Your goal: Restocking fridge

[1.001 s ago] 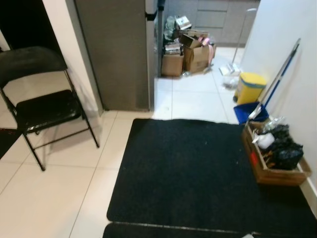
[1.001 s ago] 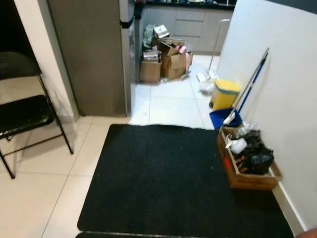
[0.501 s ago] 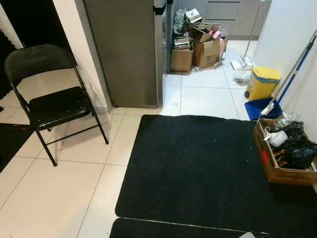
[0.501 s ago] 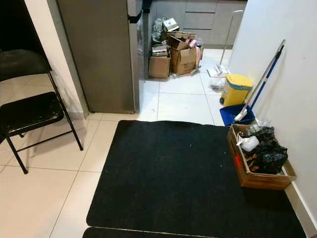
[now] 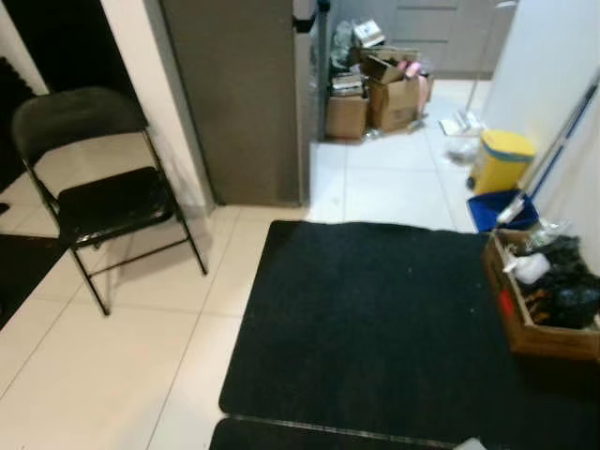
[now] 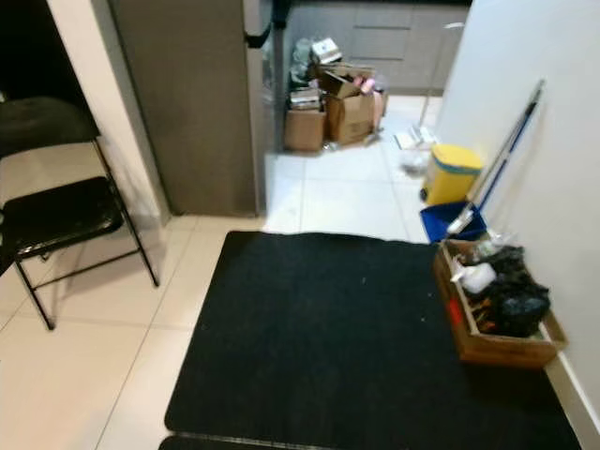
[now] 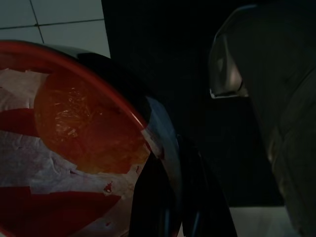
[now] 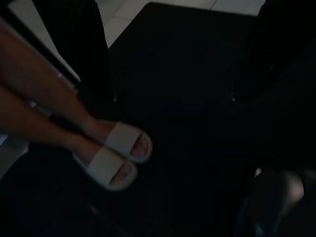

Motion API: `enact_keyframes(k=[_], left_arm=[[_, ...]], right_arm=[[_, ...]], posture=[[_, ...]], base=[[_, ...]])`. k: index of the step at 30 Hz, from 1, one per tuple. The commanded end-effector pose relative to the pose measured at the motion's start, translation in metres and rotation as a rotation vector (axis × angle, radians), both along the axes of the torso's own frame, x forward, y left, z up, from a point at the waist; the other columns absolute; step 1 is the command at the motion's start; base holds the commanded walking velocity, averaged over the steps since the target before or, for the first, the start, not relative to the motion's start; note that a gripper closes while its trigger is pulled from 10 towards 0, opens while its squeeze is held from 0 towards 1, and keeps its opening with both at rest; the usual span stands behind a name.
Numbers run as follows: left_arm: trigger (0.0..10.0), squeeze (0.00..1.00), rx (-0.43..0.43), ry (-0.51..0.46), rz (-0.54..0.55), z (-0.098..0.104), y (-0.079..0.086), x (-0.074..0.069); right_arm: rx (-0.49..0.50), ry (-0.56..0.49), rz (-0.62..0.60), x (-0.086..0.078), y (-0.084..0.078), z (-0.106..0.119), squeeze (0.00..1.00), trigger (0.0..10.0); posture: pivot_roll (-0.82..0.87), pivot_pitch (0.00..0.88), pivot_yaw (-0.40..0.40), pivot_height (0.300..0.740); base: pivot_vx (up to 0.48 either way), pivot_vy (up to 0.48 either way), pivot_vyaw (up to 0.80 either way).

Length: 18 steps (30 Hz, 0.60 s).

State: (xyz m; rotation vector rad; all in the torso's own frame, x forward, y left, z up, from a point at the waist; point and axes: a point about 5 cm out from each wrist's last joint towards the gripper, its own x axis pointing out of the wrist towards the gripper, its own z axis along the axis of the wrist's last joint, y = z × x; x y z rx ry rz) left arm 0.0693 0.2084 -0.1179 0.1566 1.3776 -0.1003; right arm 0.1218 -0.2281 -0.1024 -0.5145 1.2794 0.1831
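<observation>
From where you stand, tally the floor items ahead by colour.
Black: 2 (chair, mat)
Yellow: 1 (bin)
Blue: 1 (dustpan)
Brown: 2 (crate, pile of boxes)
Grey: 1 (fridge)
Total: 7

On my left wrist feed, the left gripper [image 7: 197, 163] shows as dark, glossy black fingers [image 7: 163, 197] with rounded edges, and a dull grey curved housing sits alongside. On my right wrist feed, the right gripper [image 8: 182, 74] is two long black fingers [image 8: 81, 34], and a rounded grey-black casing shows in shadow.
</observation>
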Motion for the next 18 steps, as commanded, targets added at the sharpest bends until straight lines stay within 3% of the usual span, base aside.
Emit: enact_keyframes(k=[1, 13, 18], left_arm=[[10.0, 0.00, -0.008, -0.050, -0.014, 0.0024, -0.0037, 0.0153], [10.0, 0.00, -0.013, -0.046, -0.016, 0.0022, -0.0042, 0.0145], [10.0, 0.00, -0.015, -0.049, -0.018, 0.0023, -0.0045, 0.0154]], right_arm=[[-0.008, 0.018, -0.021, -0.0071, -0.0046, -0.0010, 0.00, 10.0], [-0.013, 0.013, -0.020, -0.0058, -0.0053, -0.0005, 0.00, 10.0], [-0.013, 0.004, -0.021, -0.0046, -0.0053, -0.0002, 0.00, 10.0]], posture=[[-0.03, 0.000, -0.008, 0.740], [-0.03, 0.000, -0.006, 0.740], [-0.03, 0.000, -0.005, 0.740]], base=[[0.277, 0.000, -0.79], [0.271, 0.000, -0.79], [0.271, 0.000, -0.19]])
